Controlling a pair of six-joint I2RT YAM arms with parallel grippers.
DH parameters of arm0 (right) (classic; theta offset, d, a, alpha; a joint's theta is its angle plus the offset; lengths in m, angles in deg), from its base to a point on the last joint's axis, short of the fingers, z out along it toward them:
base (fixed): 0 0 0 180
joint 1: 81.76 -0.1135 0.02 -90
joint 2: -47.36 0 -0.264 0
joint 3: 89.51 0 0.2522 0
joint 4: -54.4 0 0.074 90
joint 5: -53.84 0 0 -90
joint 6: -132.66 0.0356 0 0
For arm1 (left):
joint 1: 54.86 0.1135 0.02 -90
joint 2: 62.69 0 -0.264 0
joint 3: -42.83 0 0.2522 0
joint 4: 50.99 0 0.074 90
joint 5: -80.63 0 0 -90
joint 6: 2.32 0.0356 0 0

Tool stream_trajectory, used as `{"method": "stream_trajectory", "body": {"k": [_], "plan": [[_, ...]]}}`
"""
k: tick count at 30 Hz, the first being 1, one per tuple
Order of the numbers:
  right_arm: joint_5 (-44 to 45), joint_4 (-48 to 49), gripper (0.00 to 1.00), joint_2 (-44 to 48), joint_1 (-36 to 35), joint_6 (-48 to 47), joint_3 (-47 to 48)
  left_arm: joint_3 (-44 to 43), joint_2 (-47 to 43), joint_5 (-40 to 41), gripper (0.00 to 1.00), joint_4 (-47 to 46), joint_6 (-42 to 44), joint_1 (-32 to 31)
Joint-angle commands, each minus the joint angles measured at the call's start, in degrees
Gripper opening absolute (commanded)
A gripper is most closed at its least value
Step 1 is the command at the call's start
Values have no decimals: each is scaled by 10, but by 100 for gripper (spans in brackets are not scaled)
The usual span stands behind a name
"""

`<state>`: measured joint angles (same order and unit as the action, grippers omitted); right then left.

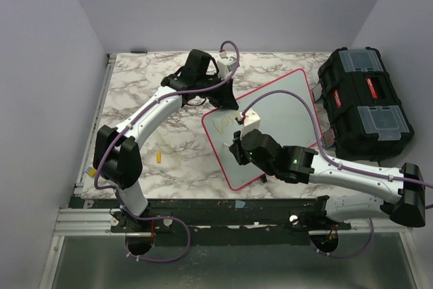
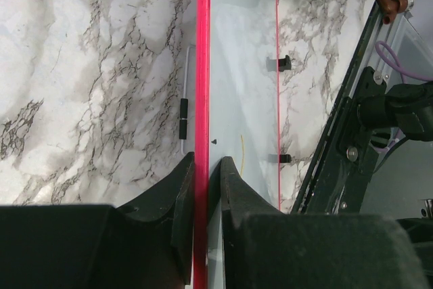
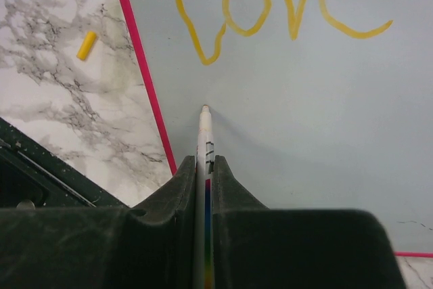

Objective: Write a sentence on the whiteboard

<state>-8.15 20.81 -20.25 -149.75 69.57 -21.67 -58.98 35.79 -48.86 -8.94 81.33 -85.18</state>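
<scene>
With marker (image 3: 204,123) pinched in right gripper (image 3: 204,162) and whiteboard (image 2: 237,65) rim clamped by left gripper (image 2: 203,162), recommend starting next line below the sentence (image 3: 293,28), pressing lightly, evenly.

White-shelled left arm (image 1: 150,112) and right arm (image 1: 358,172), bulky black joints (image 1: 118,155), thin purple cables (image 1: 230,42) looping alongside each

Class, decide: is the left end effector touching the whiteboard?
Touching. In the left wrist view, the left end effector clamps the whiteboard by its pink rim.
</scene>
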Motion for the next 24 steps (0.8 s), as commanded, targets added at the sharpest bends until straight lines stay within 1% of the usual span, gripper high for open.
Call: {"method": "stream_trajectory", "body": {"k": [1,15,24], "plan": [[26,0,1,-7,-6,2,4,8,-4,26,0,-7,42,-2],[30,-33,1,-3,-5,20,-23,6,-2,27,0,-7,41,-2],[6,-64,1,2,-6,26,-39,3,-1,27,0,-5,41,-2]]}}
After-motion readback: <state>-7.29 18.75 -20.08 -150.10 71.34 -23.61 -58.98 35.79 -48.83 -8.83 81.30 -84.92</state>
